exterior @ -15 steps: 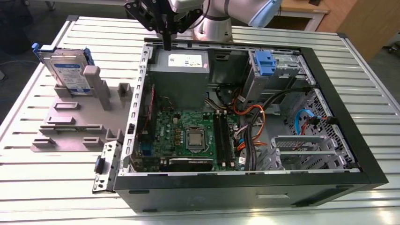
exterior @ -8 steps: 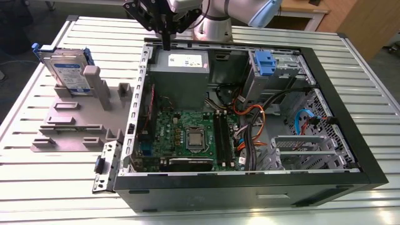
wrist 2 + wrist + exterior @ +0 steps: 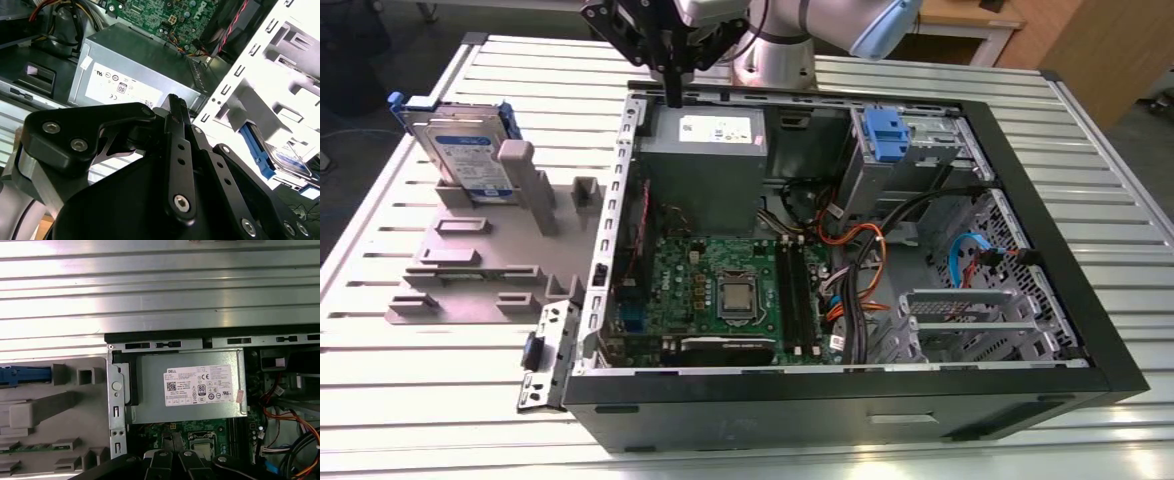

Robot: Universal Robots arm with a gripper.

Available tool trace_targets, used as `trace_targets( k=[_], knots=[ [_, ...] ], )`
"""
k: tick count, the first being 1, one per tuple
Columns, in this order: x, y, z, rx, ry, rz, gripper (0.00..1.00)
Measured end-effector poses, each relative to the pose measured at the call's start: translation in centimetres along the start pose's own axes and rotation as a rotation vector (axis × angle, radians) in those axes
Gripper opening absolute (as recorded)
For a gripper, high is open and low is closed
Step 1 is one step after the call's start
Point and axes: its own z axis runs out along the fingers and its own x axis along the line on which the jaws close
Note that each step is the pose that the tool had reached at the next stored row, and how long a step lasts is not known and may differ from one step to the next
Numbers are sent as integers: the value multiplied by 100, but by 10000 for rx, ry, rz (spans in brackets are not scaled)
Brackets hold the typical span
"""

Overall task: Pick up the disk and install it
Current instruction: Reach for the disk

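The disk (image 3: pixel 462 148), a silver drive with a white-and-blue label in a blue carrier, stands upright in a grey fixture (image 3: pixel 480 262) at the exterior view's left, outside the open computer case (image 3: pixel 854 395). My gripper (image 3: pixel 676 97) hangs over the case's far rim, just above the grey power supply, well to the right of the disk. Its dark fingers (image 3: pixel 176 112) meet at the tips, shut on nothing. In the second wrist view the disk (image 3: pixel 287 161) shows beyond the white case frame. In the first wrist view the blue end of its carrier (image 3: pixel 25 375) lies on the fixture.
Inside the case are the grey power supply (image 3: pixel 704 150), the green motherboard (image 3: pixel 720 290), loose orange and black cables (image 3: pixel 867 245), a blue-fronted drive bay (image 3: pixel 886 135) and a metal drive cage (image 3: pixel 961 322). Everything rests on a slatted aluminium table (image 3: pixel 427 400).
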Motion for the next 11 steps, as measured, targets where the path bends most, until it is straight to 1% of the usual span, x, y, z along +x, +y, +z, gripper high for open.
trace_targets(
  k=[11],
  knots=[
    [23,-2,-1,0,0,0,11]
  ],
)
